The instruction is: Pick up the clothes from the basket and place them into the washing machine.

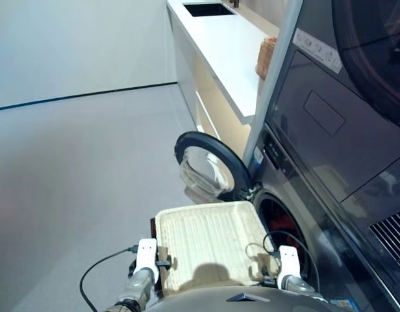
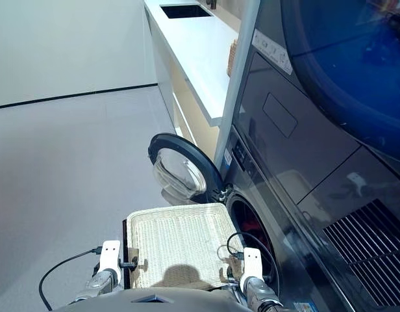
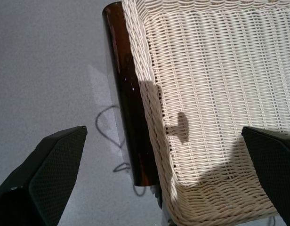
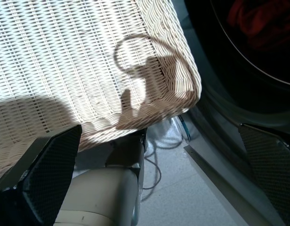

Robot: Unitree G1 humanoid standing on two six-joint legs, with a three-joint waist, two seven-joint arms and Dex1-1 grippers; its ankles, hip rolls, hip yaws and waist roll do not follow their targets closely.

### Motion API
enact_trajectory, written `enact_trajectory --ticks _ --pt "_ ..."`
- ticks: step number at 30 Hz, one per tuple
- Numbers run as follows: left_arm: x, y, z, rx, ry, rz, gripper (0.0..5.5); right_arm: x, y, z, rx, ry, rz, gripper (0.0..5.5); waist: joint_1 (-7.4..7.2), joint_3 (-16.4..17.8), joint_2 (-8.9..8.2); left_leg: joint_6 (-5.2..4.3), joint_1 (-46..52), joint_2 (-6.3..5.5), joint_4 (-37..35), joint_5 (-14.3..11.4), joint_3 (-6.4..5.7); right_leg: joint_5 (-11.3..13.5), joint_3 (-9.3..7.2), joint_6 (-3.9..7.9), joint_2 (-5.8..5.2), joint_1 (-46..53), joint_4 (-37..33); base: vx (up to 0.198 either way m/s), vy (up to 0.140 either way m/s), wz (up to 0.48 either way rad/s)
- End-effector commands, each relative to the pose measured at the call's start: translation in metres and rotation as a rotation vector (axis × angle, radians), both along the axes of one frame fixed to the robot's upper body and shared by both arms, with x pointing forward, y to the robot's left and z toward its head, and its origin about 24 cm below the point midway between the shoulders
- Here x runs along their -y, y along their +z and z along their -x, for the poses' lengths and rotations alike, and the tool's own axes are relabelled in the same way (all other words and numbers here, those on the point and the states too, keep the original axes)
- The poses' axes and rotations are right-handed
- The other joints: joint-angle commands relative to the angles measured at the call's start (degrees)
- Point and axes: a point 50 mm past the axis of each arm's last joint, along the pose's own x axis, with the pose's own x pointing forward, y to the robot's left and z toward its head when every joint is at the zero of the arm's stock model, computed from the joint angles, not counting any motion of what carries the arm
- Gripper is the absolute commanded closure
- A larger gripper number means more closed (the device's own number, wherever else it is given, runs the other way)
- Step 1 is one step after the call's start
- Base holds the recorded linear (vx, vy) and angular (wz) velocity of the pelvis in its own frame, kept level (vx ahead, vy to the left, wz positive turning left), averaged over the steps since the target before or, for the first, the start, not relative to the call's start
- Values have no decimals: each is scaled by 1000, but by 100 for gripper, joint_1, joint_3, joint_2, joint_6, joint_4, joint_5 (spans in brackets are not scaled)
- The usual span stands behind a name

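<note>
Below your head camera, at six o'clock, you see the basket (image 1: pixel 210 242) with no garment lying on its woven floor. Your left claw (image 3: pixel 164 179) is spread wide, one finger over the grey floor (image 1: pixel 76 175) and the other over the weave, straddling the basket's side wall and the dark brown bar (image 3: pixel 128 99) that runs along it; you hold nothing with it. Your right claw (image 4: pixel 161 174) is just as wide open and empty, one finger over the basket's corner, the other before the washing machine (image 1: pixel 297 214) at three o'clock. Inside the drum you can see orange-red cloth (image 4: pixel 258 21); the navy and black pieces cannot be made out in that dark. The round glass door (image 1: pixel 206 166) stands swung open at twelve o'clock of the basket. A small blue-white sticker (image 1: pixel 258 156) sits on the machine's front and a pale label strip (image 1: pixel 317 49) on the taller appliance (image 1: pixel 356 78) above, but you cannot read the writing on either. At one o'clock runs a white countertop (image 1: pixel 223 39).
</note>
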Motion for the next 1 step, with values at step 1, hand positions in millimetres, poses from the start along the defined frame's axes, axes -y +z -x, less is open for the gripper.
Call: enact_trajectory --ticks 1 --pt "4 3 -15 32 -14 13 0 -7 3 -17 40 30 -15 0 29 33 -75 -156 22 -92 277 -128 323 -495 96 340 79 168 311 0 0 0"
